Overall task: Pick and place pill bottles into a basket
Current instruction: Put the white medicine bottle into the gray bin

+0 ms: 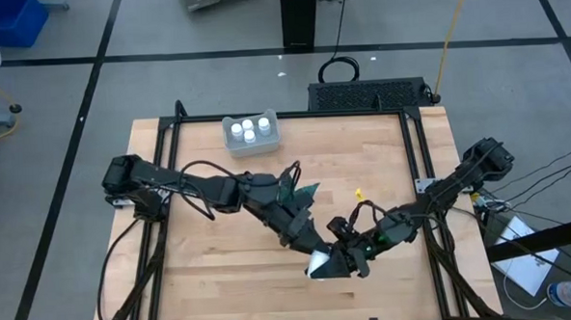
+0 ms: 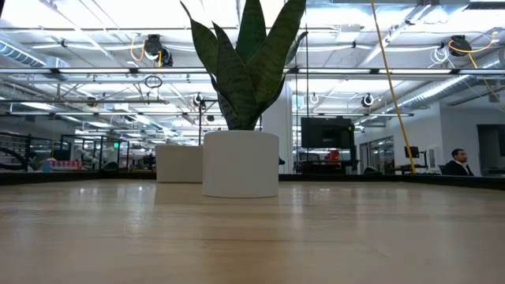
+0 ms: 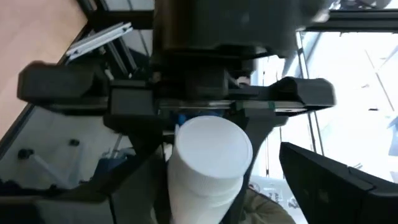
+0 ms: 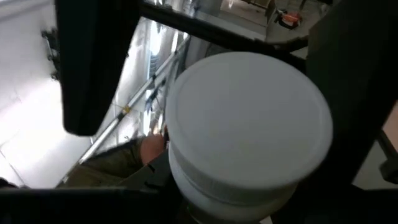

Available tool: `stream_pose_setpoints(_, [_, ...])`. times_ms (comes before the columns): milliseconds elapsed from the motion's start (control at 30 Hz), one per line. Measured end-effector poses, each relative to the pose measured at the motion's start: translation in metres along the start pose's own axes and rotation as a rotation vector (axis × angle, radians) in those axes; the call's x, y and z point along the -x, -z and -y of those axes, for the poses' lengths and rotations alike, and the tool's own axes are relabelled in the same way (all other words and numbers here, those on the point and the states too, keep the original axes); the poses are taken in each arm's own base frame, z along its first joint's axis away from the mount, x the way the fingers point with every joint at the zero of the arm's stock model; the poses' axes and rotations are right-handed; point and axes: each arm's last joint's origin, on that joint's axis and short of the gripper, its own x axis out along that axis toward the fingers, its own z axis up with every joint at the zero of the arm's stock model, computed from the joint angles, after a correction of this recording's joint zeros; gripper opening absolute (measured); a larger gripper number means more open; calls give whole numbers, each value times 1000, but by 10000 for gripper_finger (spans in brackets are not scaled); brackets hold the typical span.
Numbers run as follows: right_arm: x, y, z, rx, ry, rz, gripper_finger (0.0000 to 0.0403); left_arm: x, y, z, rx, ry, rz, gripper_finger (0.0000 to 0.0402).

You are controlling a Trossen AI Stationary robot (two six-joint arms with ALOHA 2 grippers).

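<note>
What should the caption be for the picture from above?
Both grippers meet over a pill bottle; four more sit in the basket.

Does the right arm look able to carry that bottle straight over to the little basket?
Probably not directly. The right hand holds the pill bottle near the table's front, and the left arm and the plant lie between it and the basket.

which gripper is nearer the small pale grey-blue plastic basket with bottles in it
Left. The left gripper and right gripper meet near the table's front edge, far from the basket at the back; the left sits slightly closer.
</note>
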Motion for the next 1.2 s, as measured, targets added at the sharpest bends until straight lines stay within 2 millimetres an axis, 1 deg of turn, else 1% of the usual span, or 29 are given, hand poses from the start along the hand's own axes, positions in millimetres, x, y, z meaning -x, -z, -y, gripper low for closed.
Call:
stream_pose_setpoints(100, [0, -2, 1, 10, 1, -2, 159, -4, 3, -3, 5, -2, -11, 335])
stream_pose_setpoints(233, [0, -3, 1, 11, -5, -1, 160, -5, 4, -2, 10, 2, -15, 317])
stream_pose_setpoints(500, [-1, -9, 1, 15, -13, 39, 160, -1, -5, -3, 7, 1, -7, 232])
stream_pose_setpoints(667, [-1, -11, 1, 2, -11, 50, 160, -1, -5, -3, -52, 4, -18, 178])
stream_pose_setpoints(733, [-1, -11, 1, -1, -10, 57, 161, -1, -5, -3, -72, 8, -21, 162])
stream_pose_setpoints(833, [-1, -11, 1, 13, -6, 61, 172, 2, -10, -4, -89, 7, -29, 161])
stream_pose_setpoints(967, [0, -13, -1, 52, -11, 89, 202, 11, -21, -1, -106, 14, -49, 161])
stream_pose_setpoints(1100, [3, -14, -7, 76, -27, 93, 236, 27, -26, 9, -132, 35, -67, 161])
stream_pose_setpoints(1200, [9, -13, -11, 91, -38, 77, 257, 40, -25, 18, -148, 35, -96, 161])
